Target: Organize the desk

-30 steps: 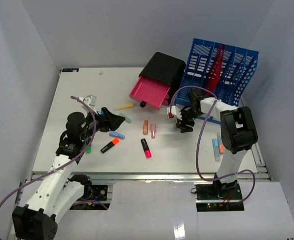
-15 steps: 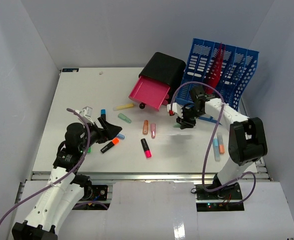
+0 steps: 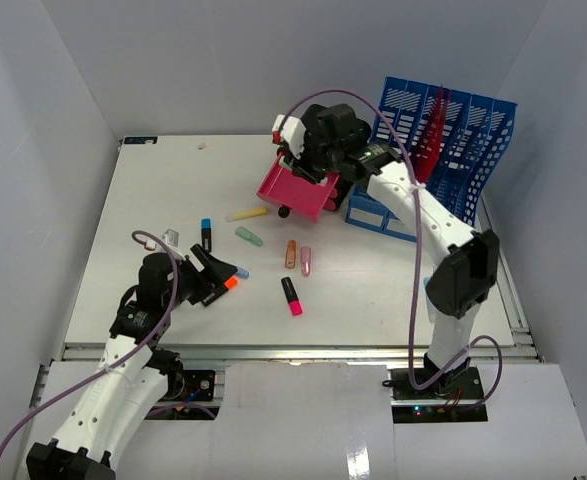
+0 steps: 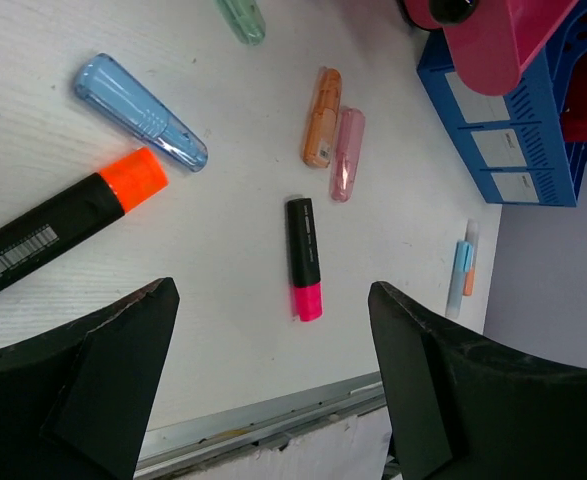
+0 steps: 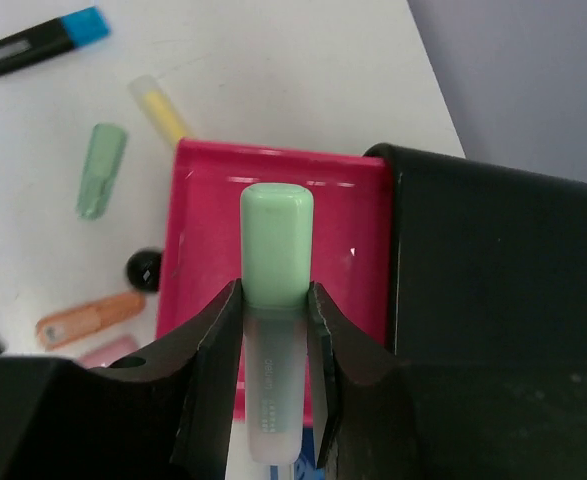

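Our right fingers (image 3: 295, 152) are clamped on a green highlighter (image 5: 275, 260), held over the pink drawer (image 5: 195, 250). In the right wrist view its black case (image 5: 493, 260) sits at 3 o'clock. Our left fingers (image 3: 216, 272) gape wide and empty above the desk (image 3: 153, 200), whose white surface runs open toward 10 o'clock to the grey wall (image 3: 63, 120).

The drawer (image 3: 293, 190) sits at twelve o'clock on the desk (image 3: 153, 200), the rack (image 3: 453, 140) at two. Markers (image 3: 291, 294) lie at the drawer's seven o'clock.

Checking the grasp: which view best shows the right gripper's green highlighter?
Right wrist: the green highlighter sits centred, clamped in the right gripper over the pink drawer. Top external hides it behind the gripper; left wrist misses it.
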Robot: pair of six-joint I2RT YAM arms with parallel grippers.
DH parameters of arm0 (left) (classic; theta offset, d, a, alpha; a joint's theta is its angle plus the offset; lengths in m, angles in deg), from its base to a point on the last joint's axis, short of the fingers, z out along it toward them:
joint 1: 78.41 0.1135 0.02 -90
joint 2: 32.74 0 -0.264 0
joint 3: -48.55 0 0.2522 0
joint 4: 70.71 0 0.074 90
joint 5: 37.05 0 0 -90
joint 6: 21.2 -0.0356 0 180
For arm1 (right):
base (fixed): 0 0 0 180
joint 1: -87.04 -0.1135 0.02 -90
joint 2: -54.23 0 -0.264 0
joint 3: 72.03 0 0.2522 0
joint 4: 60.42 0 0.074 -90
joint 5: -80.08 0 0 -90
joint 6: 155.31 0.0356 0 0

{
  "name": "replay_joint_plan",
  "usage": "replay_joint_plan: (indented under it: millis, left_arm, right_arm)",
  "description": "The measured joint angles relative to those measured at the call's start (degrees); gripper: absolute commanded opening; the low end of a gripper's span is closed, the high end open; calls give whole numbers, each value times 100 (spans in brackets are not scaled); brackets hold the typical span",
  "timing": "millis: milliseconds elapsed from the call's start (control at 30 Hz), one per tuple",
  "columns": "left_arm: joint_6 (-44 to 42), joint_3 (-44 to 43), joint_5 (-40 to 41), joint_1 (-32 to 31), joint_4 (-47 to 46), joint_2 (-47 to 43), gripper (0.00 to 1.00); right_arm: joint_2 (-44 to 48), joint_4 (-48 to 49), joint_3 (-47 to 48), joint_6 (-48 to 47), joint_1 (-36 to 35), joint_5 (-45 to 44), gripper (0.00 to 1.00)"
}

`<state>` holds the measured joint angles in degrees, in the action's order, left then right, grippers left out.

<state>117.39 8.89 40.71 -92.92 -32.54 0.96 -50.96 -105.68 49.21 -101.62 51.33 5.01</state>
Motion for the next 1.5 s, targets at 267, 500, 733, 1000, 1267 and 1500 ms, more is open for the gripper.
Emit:
replay_joint_plan:
  millis: [267,500,733,1000,1267,1500]
  left_arm:
    - [97,-224,432,14,603,-88,87]
    - [108,-443,493,14,441,492,85]
    - [457,-1323,393,16,117,2376,80]
    - [732,-2693,439,88,175,4144,76]
    - [2034,-3944,409,446,469,6156,68]
    - [2796,-5253,362,460,882,7642,69]
  right_arm:
    - [-1231,426,403,880,-108,-1420,22]
    - [-1316,669,388,905,-80,-1804,61]
    - [-1294,767,214,890,-79,-1779,73]
    - [-58,390,-538,822,176,9,79]
    - [3195,631,-3067,532,1153,2553,82]
    - [4248,760,-5388,491,2074,3595,83]
